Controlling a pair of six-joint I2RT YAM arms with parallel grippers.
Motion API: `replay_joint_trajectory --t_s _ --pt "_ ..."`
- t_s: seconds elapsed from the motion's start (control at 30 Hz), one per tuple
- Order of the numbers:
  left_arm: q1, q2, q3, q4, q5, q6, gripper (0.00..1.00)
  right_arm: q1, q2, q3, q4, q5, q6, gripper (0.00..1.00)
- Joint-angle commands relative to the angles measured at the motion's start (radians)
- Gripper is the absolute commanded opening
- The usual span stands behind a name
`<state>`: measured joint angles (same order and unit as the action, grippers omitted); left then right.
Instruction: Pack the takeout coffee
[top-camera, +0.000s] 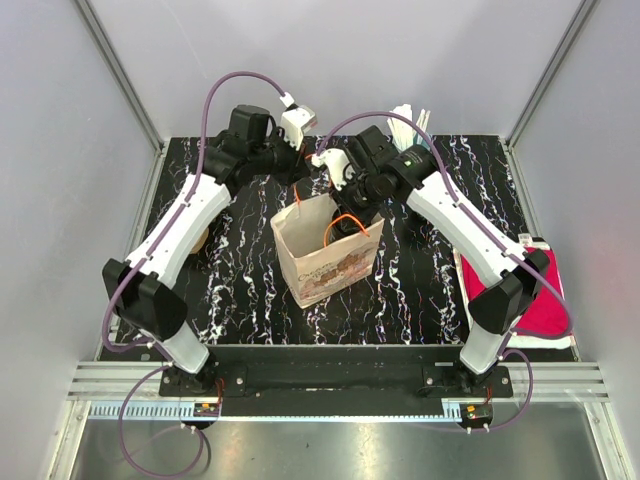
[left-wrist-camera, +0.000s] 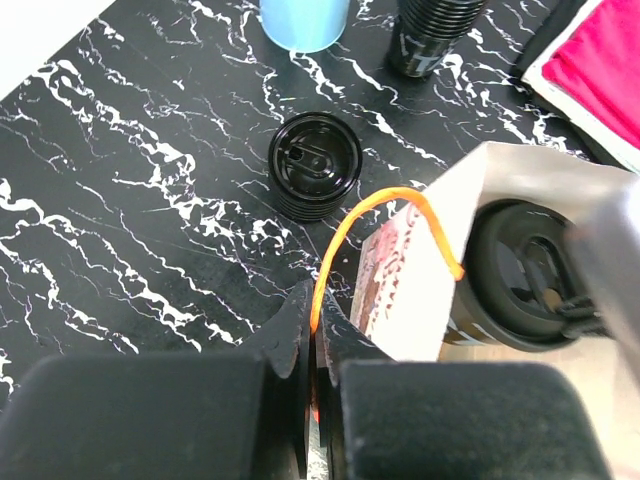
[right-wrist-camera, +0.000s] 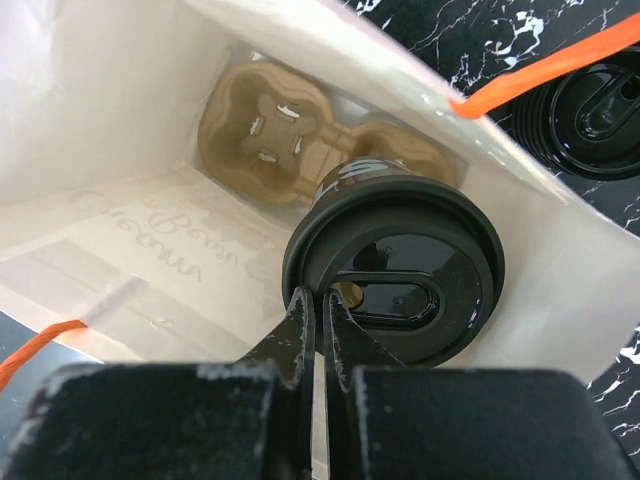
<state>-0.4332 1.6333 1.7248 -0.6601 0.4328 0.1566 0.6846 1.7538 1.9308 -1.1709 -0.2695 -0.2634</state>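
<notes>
Top external view gives us the paper bag (top-camera: 325, 262) standing upright in the middle of the tabletop (top-camera: 240, 290), with both arms reaching forward from their bases and meeting over its open mouth.

We judge the packing to be partway done. A brown cup carrier (right-wrist-camera: 270, 130) lies at the bottom of the bag. One coffee cup (right-wrist-camera: 440, 250) with a black lid hangs inside the bag above the carrier, and we cannot tell whether it is seated in a socket. A stack of the same kind of lid stands on the tabletop just beside the bag.

On the right wrist view, the right claw (right-wrist-camera: 322, 310) points down into the bag, its fingers drawn narrow and nipped on the near rim of the coffee cup's lid. The left claw (left-wrist-camera: 316, 330) sits at the bag's far edge with its wrist tipped down, fingers pinched together on the orange handle (left-wrist-camera: 345, 225), which arches up from the bag wall. We read that hold as steadying the bag.
</notes>
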Motion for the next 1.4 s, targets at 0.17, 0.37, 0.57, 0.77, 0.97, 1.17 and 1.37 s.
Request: replay_joint_trajectory --t_s 0.17,0.37,0.57,0.77,0.97,1.17,1.37 --pt "0.016 0.033 0.027 0.051 -0.051 -0.035 0.00 0.016 -0.042 -0.018 0.013 0.033 -0.028 0.00" --pt "0.021 0.051 0.035 0.051 -0.066 -0.052 0.00 0.021 -0.039 -0.032 0.008 0.041 -0.037 0.00" --pt "0.022 0.062 0.041 0.051 -0.068 -0.061 0.00 0.027 -0.033 -0.047 0.001 0.052 -0.045 0.00" --pt "0.024 0.066 0.042 0.051 -0.086 -0.072 0.00 0.032 -0.019 -0.053 -0.016 0.061 -0.051 0.00" --pt "0.024 0.072 0.041 0.051 -0.120 -0.083 0.00 0.038 0.004 -0.050 -0.038 0.065 -0.060 0.00" --pt "0.027 0.080 0.044 0.051 -0.152 -0.101 0.00 0.044 0.021 -0.047 -0.047 0.073 -0.069 0.00" --pt "0.028 0.086 0.051 0.051 -0.154 -0.114 0.00 0.049 0.048 -0.047 -0.058 0.073 -0.076 0.00"
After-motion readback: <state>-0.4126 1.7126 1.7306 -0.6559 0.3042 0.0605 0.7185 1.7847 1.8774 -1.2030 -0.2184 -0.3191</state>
